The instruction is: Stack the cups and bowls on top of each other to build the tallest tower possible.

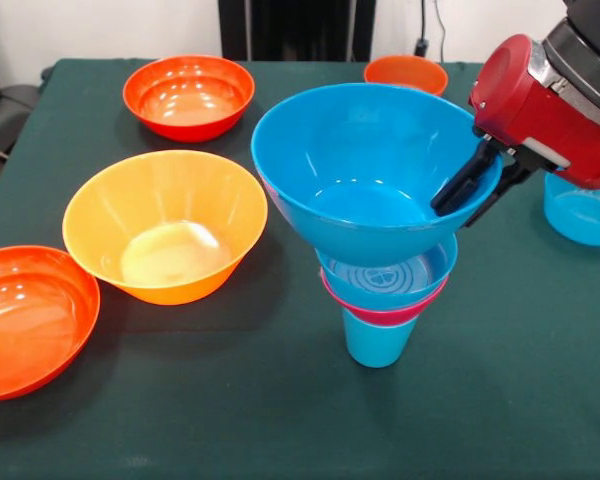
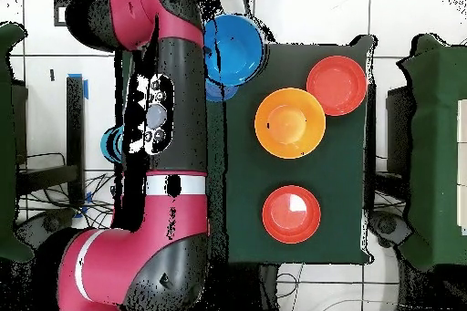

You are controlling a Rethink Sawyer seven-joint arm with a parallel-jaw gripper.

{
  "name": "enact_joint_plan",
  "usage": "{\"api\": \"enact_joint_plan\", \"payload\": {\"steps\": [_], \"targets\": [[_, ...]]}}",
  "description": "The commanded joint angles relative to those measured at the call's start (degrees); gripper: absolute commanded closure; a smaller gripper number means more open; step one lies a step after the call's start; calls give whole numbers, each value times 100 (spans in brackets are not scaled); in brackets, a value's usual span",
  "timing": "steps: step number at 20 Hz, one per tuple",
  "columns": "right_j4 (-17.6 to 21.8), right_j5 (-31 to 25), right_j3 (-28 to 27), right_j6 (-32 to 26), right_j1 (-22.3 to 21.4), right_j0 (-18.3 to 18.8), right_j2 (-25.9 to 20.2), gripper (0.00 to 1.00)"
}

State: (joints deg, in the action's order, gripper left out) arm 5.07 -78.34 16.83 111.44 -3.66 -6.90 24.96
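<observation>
The tower stands mid-table in the front view: a light blue cup [image 1: 378,342] at the bottom, then a pink bowl [image 1: 380,314] and a small blue bowl [image 1: 392,278], with a large blue bowl [image 1: 365,170] held in the air above them; the large blue bowl also shows in the overhead view [image 2: 233,49]. My gripper [image 1: 470,195] reaches in from the right and is shut on the large blue bowl's right rim, one finger [image 1: 458,187] inside and one outside. The purple cup is out of view. In the overhead view the arm [image 2: 173,98] hides the gripper.
A large yellow-orange bowl [image 1: 165,228] [image 2: 290,123] stands left of the tower. Red-orange bowls sit at the back left [image 1: 188,95] [image 2: 291,213] and front left [image 1: 25,318] [image 2: 336,85]. A small orange bowl [image 1: 405,72] is behind the tower. A translucent blue container [image 1: 582,212] stands far right. Green tablecloth [image 1: 280,420].
</observation>
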Motion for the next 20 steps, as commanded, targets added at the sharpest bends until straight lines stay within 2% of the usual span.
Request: {"api": "enact_joint_plan", "payload": {"steps": [1,20], "targets": [[-145,111,703,286,-236,49,-446,100],[-328,611,1157,254,-341,26,-614,100]]}}
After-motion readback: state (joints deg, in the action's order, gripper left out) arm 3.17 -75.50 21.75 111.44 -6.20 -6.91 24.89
